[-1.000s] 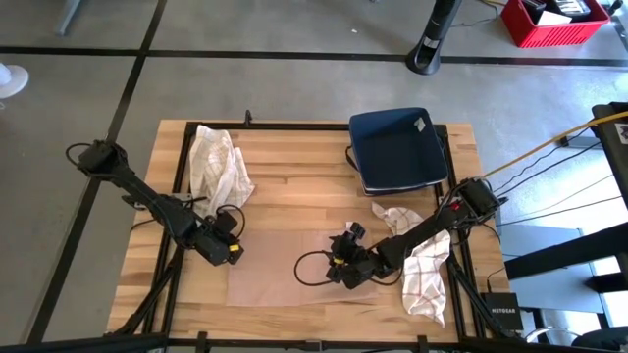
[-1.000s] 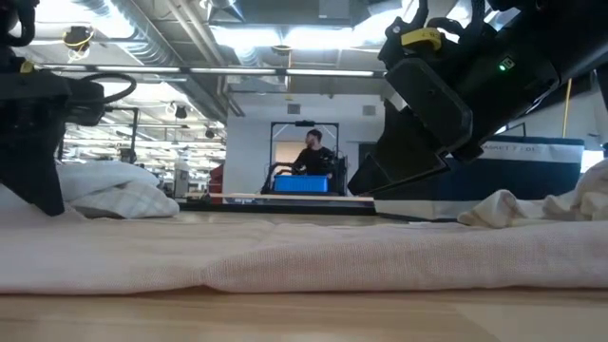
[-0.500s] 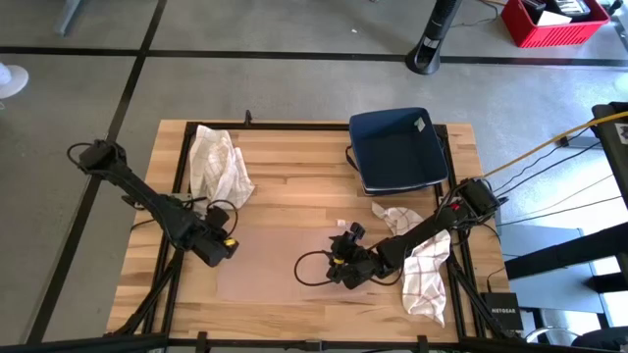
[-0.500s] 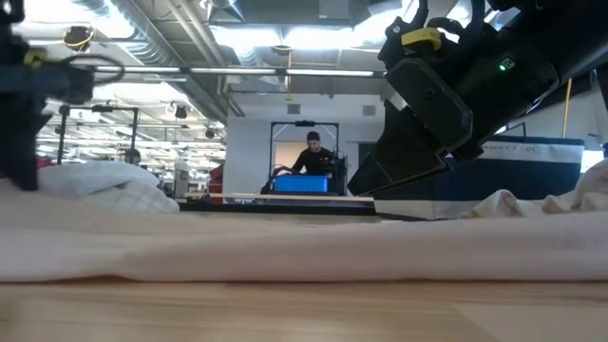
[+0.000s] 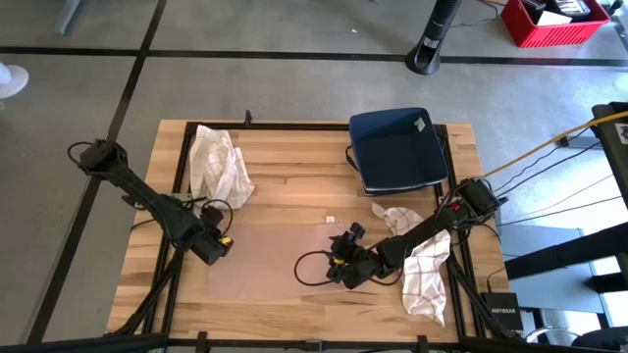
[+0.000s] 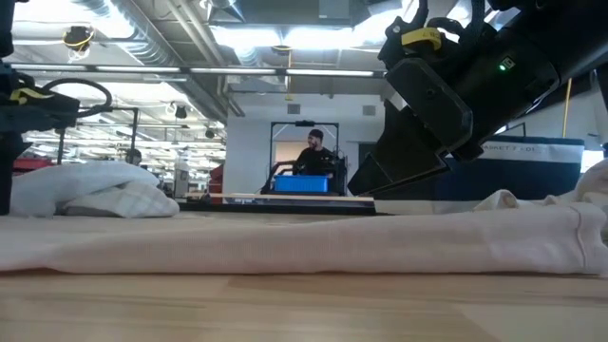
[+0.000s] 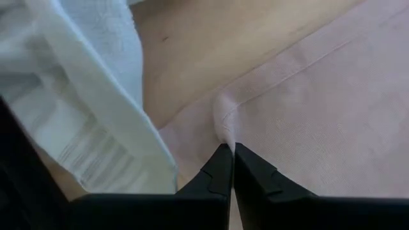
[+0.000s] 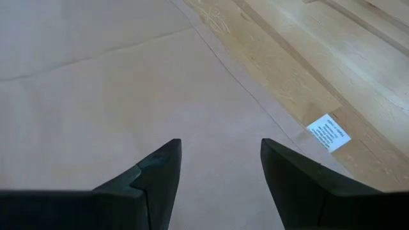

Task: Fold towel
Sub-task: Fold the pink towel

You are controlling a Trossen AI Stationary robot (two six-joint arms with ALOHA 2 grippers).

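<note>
Two arms are over the wooden table [image 5: 294, 167]. Left gripper [image 5: 218, 246] sits at the left edge of the pale pink towel [image 5: 285, 260], fingers [image 7: 220, 172] pinched together on a raised fold of its hem. Right gripper [image 5: 339, 270] hovers just above the towel's right part, fingers [image 8: 160, 169] apart, nothing between them. Towel lies flat on the table's front centre. Crumpled white cloths [image 5: 221, 162] lie at the back left and [image 5: 422, 265] at the right; a dark blue bin [image 5: 397, 149] stands at the back.

The left end effector [image 7: 230, 167] pinches the pink towel's [image 7: 319, 108] edge beside a white cloth [image 7: 83, 108].
</note>
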